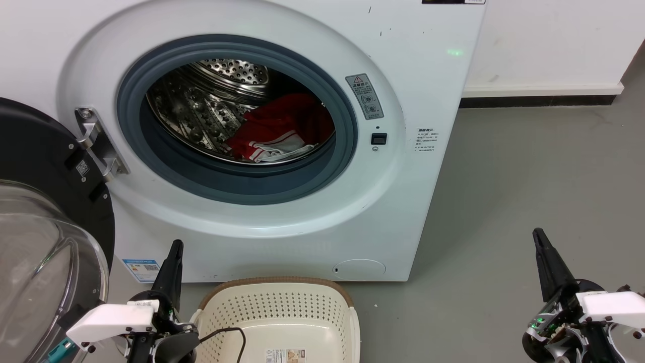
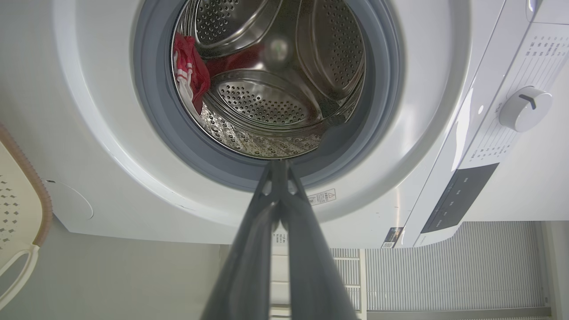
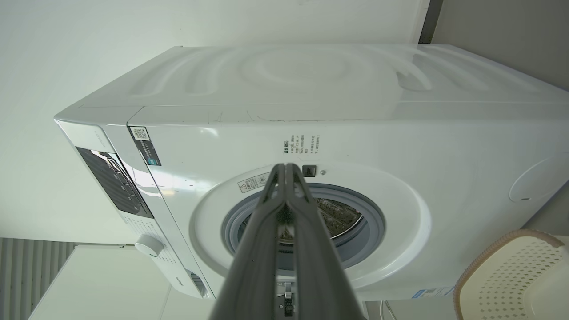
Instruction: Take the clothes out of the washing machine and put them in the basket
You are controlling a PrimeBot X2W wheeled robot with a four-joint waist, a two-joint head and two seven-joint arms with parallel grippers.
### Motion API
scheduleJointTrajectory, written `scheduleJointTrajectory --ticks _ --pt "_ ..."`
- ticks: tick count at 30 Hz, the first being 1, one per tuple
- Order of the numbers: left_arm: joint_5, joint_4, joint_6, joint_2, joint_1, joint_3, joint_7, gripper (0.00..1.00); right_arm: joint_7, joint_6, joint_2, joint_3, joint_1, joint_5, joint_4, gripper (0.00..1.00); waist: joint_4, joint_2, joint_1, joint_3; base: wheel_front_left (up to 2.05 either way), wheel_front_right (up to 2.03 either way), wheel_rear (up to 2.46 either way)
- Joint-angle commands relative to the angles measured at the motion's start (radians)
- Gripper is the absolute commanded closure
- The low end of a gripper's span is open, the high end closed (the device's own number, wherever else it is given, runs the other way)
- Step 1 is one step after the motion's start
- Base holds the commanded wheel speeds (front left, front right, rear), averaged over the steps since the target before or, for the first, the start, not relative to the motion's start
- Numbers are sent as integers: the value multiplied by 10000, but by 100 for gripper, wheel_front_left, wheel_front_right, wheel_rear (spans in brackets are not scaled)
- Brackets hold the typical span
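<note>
- Here, soft bright red, white-striped fabric garments (image 1: 282, 132) lie in the perforated steel drum (image 1: 201, 111) of the large white front-loading washing machine (image 1: 418, 201), upper centre, well apart from both pairs of fingers.
- The left fingers (image 1: 174, 259), lower left, and the right fingers (image 1: 546, 257), lower right, are pressed together, holding nothing.
- The cream-white perforated plastic basket (image 1: 274, 281) sits bottom centre, just beside the left fingers; open grey floor (image 1: 529, 176) lies at right.

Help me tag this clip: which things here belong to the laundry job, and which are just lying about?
Job: red clothes in the drum; washing machine, door open; basket on the floor before it.
Just there: dark skirting strip; slatted wall panel.
</note>
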State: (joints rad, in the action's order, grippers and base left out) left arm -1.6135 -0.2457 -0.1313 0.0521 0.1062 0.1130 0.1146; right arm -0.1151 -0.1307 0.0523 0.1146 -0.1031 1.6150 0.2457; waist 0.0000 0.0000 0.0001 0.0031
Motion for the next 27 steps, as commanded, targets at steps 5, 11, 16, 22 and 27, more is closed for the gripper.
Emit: scheduleJointTrajectory --ticks 5,11,16,22,27 --pt "20 -3 -24 -24 71 29 17 100 -6 0 -27 -3 -129 -51 17 100 0 0 -1 0 0 0 0" --pt "20 -3 -24 -24 71 28 16 100 -5 0 -27 -3 -129 -50 17 100 0 0 -1 0 0 0 0" --pt "2 -236 6 -25 -200 -49 -31 100 15 0 -17 -18 193 0 237 100 0 0 0 1 0 0 0" --pt "386 -37 6 -29 -283 -69 -329 0 313 0 -16 -19 313 -338 179 0 2 0 -1 8 0 0 0" --pt "1100 225 72 -28 -295 -11 -575 0 561 0 -15 43 378 -1088 -19 0 2 0 -1 20 0 0 0"
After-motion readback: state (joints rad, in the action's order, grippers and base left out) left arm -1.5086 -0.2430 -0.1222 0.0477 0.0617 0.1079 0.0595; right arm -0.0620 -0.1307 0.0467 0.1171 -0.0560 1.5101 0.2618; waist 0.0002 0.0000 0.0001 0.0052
